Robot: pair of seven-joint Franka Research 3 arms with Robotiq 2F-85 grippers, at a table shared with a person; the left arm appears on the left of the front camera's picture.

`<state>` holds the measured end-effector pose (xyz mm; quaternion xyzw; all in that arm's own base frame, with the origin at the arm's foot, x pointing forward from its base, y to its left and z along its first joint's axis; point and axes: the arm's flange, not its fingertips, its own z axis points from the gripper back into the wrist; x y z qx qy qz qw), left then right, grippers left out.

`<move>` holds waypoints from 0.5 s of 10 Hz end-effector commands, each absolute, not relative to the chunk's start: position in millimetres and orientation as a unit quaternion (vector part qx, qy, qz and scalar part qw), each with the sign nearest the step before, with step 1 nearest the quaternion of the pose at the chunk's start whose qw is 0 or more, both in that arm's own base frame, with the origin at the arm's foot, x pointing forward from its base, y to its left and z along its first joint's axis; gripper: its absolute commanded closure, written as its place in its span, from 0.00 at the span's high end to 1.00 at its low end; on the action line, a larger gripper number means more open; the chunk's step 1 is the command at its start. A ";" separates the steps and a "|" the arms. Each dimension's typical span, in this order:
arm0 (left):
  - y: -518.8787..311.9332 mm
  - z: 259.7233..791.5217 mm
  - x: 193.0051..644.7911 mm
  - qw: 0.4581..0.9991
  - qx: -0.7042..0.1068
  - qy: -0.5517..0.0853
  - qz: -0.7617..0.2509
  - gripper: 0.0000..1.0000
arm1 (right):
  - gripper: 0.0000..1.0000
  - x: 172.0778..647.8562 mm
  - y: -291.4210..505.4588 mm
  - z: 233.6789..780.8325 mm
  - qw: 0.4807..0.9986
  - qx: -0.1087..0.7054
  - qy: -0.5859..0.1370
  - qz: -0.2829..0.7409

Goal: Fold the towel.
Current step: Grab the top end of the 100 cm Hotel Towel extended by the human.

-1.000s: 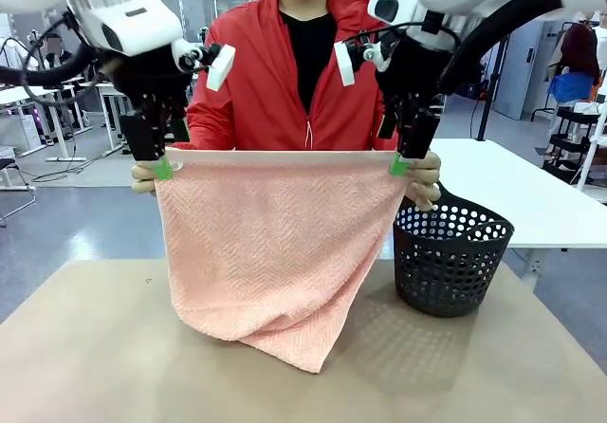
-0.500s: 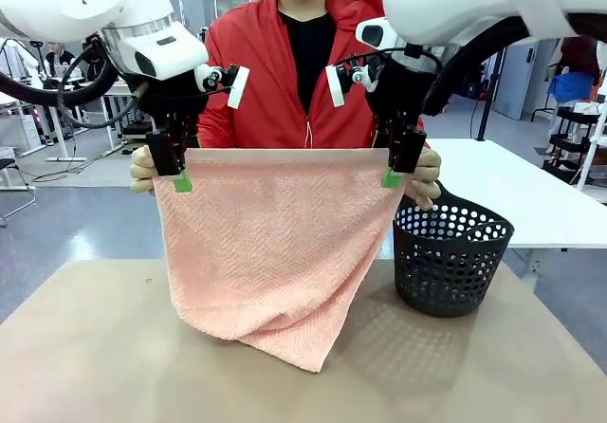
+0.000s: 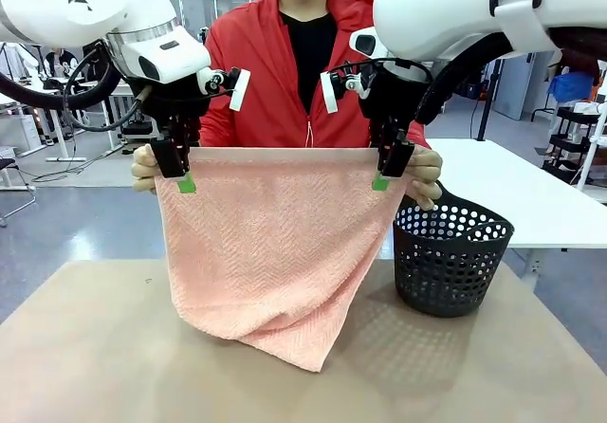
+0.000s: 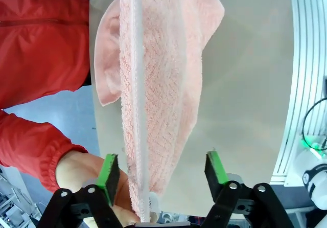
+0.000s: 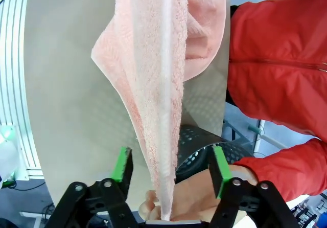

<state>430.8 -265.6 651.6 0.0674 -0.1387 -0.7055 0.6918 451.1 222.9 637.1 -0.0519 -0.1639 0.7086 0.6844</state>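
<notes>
A person across the table holds the salmon-pink towel (image 3: 275,252) up by its top corners, and its lower end rests on the table. My left gripper (image 3: 186,182) stands at the top hem near the person's hand (image 3: 142,171). Its wrist view shows it open, the towel's edge (image 4: 145,136) hanging between the green pads (image 4: 109,171) without touching them. My right gripper (image 3: 381,178) is at the hem near the other hand (image 3: 427,174). It (image 5: 171,167) is open too, straddling the towel (image 5: 158,100).
A black perforated basket (image 3: 450,257) stands on the tan table (image 3: 85,347) at the right, just behind the towel's right side. A white table (image 3: 531,195) lies beyond it. The person in the red jacket (image 3: 256,91) stands close behind the towel.
Both grippers have moved inward along the towel's top hem, the left one rightward and the right one leftward, and lowered over the edge. The towel and the person's hands have stayed put.
</notes>
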 end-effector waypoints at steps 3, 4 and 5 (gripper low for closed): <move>-261.9 649.9 426.9 0.702 0.077 -0.158 -0.690 0.00 | 0.00 447.0 224.9 639.6 0.695 -0.062 -0.160 0.699; -261.7 650.2 426.6 0.701 0.076 -0.157 -0.691 0.00 | 0.03 446.7 224.8 639.4 0.695 -0.062 -0.158 0.699; -263.4 650.4 426.1 0.699 0.076 -0.158 -0.693 0.00 | 0.00 446.6 224.4 640.1 0.696 -0.062 -0.158 0.698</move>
